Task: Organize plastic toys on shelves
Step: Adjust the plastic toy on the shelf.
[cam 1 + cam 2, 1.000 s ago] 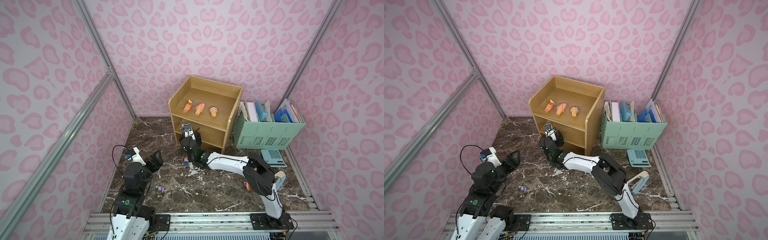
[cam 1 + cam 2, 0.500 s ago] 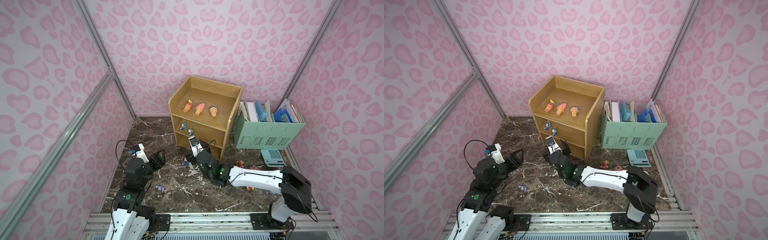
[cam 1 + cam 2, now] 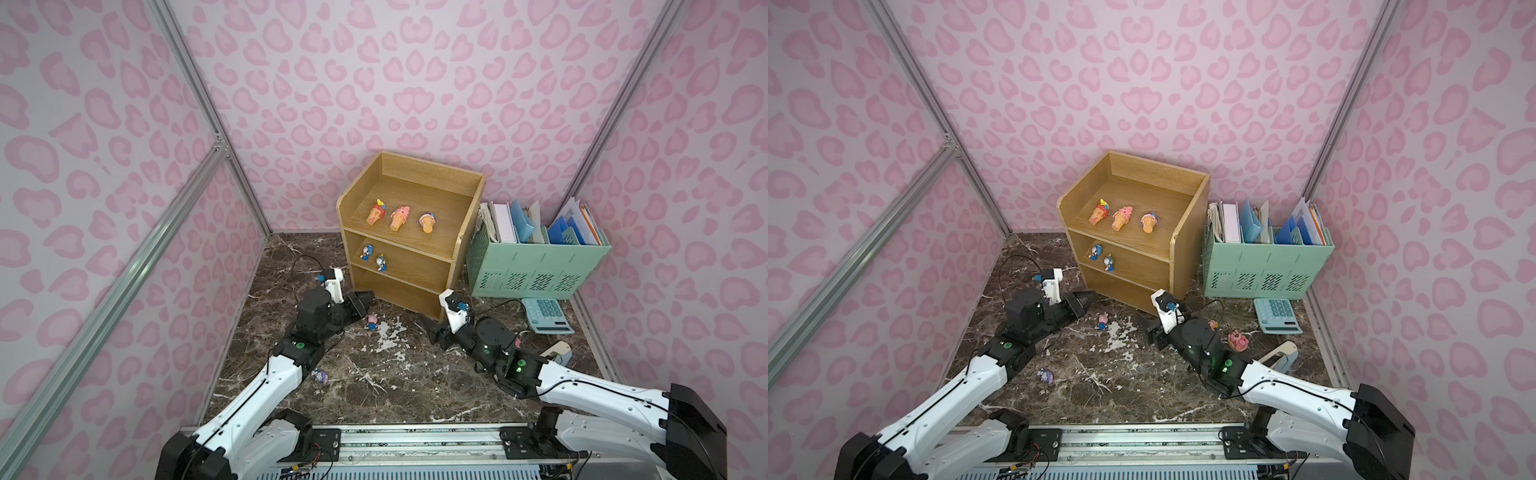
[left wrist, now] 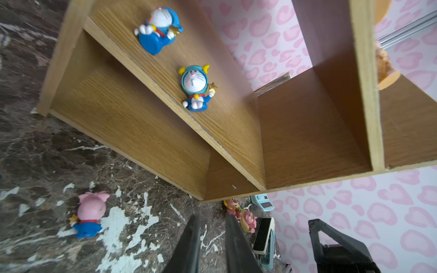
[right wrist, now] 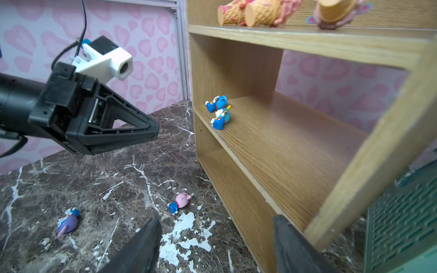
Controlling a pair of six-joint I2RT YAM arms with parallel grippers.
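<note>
INSPECTION, near to far.

1. Lilac-and-white plastic figurine: found lying on its side on the dark marble tabletop, beside L arm, well apart from the shelves.
2. Left gripper: jaws stand almost together with only a narrow slit, nothing between them. It is poised above the tabletop, tips aimed at the unit's lower left front corner. It is near that corner but apart from it, as seen in the right wrist view.
3. Right gripper: jaws spread wide, nothing gripped or touched. It is positioned well above the tabletop by the unit's right front corner.
4. Pink-headed, blue-bodied plastic figurine: lying on the tabletop btwn the two grippers, just in front of the unit. Long axis runs approx. front-to-back, head toward the unit, feet toward the robot.
5. Light-oak wooden three-tier shelf unit, mid tier: two blue-white plastic figurines are noted at the left end near the front edge, lying flat, feet to the front.
6. Top tier: three orange plastic ice-cream cones with differently coloured tops are laid in a row. Long axes run front-to-back, cone ends toward the front edge, tops toward the rear wall.
</note>
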